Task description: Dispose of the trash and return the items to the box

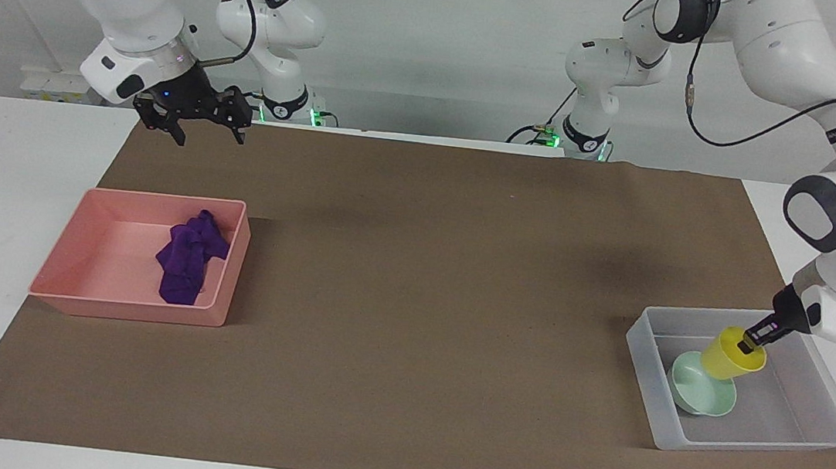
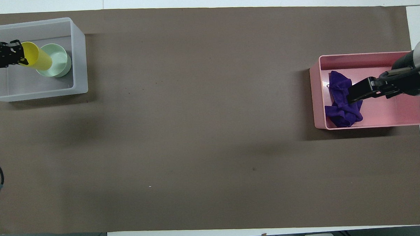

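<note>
1. Trash: the small deep-purple folded cloth rag (image 1: 190,256) lies inside the pink rectangular plastic tray (image 1: 66,260) toward the right arm's end of the bench (image 1: 410,311). Judged done.
2. Items: the shallow pale mint-green bowl (image 1: 704,393) rests on the floor of the translucent clear-grey rectangular plastic bin (image 1: 826,421), toward the left arm's end. Done.
3. Small yellow plastic cup (image 1: 730,354): tilted, in the air over the bin, partly over the bowl. Left gripper (image 1: 751,344) has its fingers closed on the cup's rim.
4. Left to do, as judged: lower and let go of the cup inside the bin.
5. Right gripper (image 1: 197,118) waits above the bench beside the tray, fingers spread, holding nothing.
</note>
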### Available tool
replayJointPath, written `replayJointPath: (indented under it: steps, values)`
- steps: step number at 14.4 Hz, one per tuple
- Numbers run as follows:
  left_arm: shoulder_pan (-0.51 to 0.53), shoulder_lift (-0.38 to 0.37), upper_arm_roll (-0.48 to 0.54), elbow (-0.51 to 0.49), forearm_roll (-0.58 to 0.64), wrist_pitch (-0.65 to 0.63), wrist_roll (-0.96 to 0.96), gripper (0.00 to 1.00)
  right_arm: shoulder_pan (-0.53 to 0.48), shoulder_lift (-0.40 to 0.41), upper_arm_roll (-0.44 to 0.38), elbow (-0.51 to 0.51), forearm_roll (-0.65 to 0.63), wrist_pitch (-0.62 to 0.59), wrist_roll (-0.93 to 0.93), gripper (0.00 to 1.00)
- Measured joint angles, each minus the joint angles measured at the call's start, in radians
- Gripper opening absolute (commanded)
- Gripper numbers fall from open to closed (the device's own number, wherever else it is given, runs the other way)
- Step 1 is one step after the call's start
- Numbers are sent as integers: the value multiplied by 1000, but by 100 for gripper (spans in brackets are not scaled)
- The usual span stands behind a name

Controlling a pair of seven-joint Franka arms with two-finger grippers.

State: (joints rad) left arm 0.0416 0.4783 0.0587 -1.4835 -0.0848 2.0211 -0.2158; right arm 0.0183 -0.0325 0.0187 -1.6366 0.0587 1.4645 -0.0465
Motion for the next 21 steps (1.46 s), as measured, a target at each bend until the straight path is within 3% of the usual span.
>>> replayJointPath:
  steps: [1, 2, 3, 4, 5, 6, 8, 10, 16, 18, 21]
  values:
    - [-2, 20, -5, 1, 0, 18, 2, 0, 0, 0, -2, -4, 0, 2, 0, 100]
    - [-4, 33, -7, -7, 0, 39, 7, 8, 0, -1, -3, -6, 0, 3, 0, 100]
    - [-6, 37, -8, -25, 0, 64, 19, 52, 0, -2, -3, -9, 0, 3, 0, 100]
    - [-6, 37, -8, -50, 0, 91, 32, 76, 0, -4, -3, -12, 0, 4, 0, 100]
    - [-6, 37, -7, -69, 0, 109, 46, 82, 0, -7, -3, -16, 0, 5, 0, 100]
    - [-5, 37, -6, -77, 0, 112, 58, 96, 0, -9, -3, -18, 0, 8, 0, 100]
    - [-10, 25, -8, -67, 0, 99, 63, 100, 0, -12, -3, -20, 0, 9, 0, 100]
    - [-19, -33, -12, -37, 0, 21, 63, 100, 0, -12, -3, -20, 0, 10, 0, 99]
    - [-55, -351, -16, -49, 12, -378, 100, 100, -1, -12, -7, -24, 0, 47, 0, 99]
    - [-112, -407, -19, -67, 35, -453, 119, 100, -1, -13, -7, -29, 0, 47, 0, 99]
    - [-157, -434, -23, -89, 49, -460, 141, 100, -1, -14, -8, -42, 0, 48, 0, 99]
